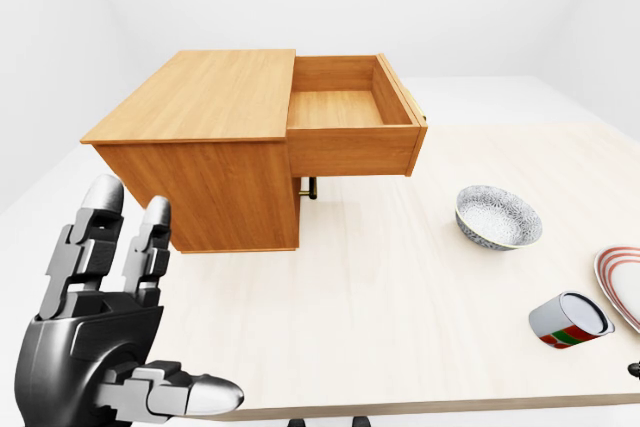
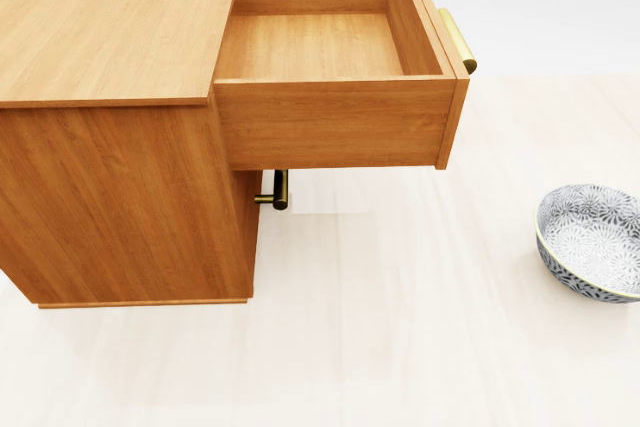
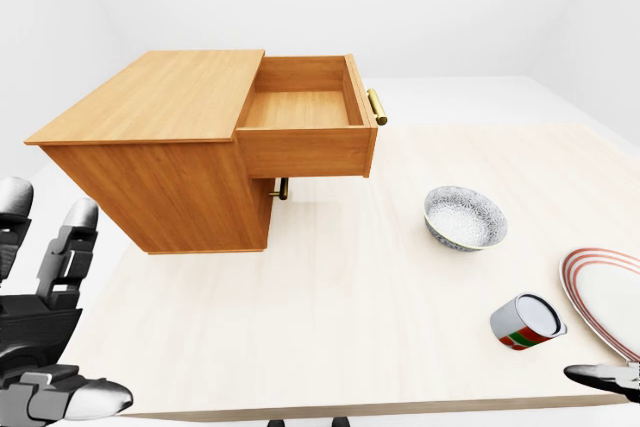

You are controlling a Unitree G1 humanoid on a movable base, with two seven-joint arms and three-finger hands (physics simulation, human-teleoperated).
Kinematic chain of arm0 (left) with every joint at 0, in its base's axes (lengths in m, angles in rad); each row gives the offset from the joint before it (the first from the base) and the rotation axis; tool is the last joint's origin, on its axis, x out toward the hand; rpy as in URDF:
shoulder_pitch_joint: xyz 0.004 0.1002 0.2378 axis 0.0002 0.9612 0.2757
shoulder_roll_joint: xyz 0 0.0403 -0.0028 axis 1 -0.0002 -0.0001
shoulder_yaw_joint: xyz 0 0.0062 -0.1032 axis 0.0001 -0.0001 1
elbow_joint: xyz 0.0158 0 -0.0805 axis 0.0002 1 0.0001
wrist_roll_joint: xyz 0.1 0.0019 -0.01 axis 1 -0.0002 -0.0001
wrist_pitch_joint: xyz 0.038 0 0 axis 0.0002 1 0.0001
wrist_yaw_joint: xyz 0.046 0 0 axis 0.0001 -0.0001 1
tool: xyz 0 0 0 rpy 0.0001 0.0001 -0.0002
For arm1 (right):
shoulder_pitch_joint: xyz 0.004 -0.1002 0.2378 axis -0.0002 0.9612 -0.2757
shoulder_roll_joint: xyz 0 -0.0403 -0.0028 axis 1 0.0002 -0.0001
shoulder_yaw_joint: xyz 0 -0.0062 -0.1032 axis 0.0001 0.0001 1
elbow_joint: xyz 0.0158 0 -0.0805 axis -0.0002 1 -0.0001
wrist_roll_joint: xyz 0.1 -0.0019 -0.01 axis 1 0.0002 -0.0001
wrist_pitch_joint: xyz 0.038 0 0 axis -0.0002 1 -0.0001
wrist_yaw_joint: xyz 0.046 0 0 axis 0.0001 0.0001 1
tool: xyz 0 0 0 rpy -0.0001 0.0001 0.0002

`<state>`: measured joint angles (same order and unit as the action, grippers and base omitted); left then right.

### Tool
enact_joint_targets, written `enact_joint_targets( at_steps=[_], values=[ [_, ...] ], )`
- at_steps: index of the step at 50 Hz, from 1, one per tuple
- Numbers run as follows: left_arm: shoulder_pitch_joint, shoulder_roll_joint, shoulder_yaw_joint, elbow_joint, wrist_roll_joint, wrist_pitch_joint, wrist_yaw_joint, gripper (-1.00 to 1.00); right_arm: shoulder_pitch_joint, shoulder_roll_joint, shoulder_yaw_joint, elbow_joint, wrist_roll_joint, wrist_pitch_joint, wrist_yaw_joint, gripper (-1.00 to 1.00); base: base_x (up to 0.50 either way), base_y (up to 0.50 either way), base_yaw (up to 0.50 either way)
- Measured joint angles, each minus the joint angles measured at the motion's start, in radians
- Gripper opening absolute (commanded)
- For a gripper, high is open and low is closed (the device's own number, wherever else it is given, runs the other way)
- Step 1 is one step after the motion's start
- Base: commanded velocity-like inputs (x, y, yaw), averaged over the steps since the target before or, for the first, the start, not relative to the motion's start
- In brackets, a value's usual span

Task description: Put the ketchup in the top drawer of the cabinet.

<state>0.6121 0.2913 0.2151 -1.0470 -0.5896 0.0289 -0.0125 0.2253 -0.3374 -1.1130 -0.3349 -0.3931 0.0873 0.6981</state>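
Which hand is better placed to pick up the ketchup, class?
Right. In the right-eye view the ketchup lies at lower right, close to the right hand; the open left hand is far off at lower left.

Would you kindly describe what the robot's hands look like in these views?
The left hand has a glossy black palm and three chunky segmented fingers in silver-grey with black joints and rounded pale tips. Only a dark fingertip sliver of the right hand shows. No cables or markings visible.
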Motion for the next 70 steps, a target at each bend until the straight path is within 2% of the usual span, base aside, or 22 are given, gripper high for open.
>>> enact_joint_targets(
  at_steps=[7,45,56,70],
  values=[
    [-0.002,-0.005,-0.014,0.0,0.016,0.004,-0.001,1.0,-0.001,-0.006,0.03,0.045,-0.016,0.0,0.0,1.0,0.0,0.0,0.0],
    [-0.007,-0.02,-0.003,0.0,0.018,0.012,-0.016,1.0,-0.047,-0.102,0.165,0.297,-0.038,0.0,0.0,1.0,0.0,0.0,0.0],
    [0.0,-0.006,-0.007,0.0,0.014,-0.003,-0.004,1.0,-0.07,-0.135,0.209,0.361,-0.023,0.0,0.0,1.0,0.0,0.0,0.0],
    [0.002,0.0,-0.01,0.0,0.014,-0.007,0.001,1.0,-0.083,-0.162,0.246,0.432,-0.009,0.0,0.0,1.0,0.0,0.0,0.0]
  ],
)
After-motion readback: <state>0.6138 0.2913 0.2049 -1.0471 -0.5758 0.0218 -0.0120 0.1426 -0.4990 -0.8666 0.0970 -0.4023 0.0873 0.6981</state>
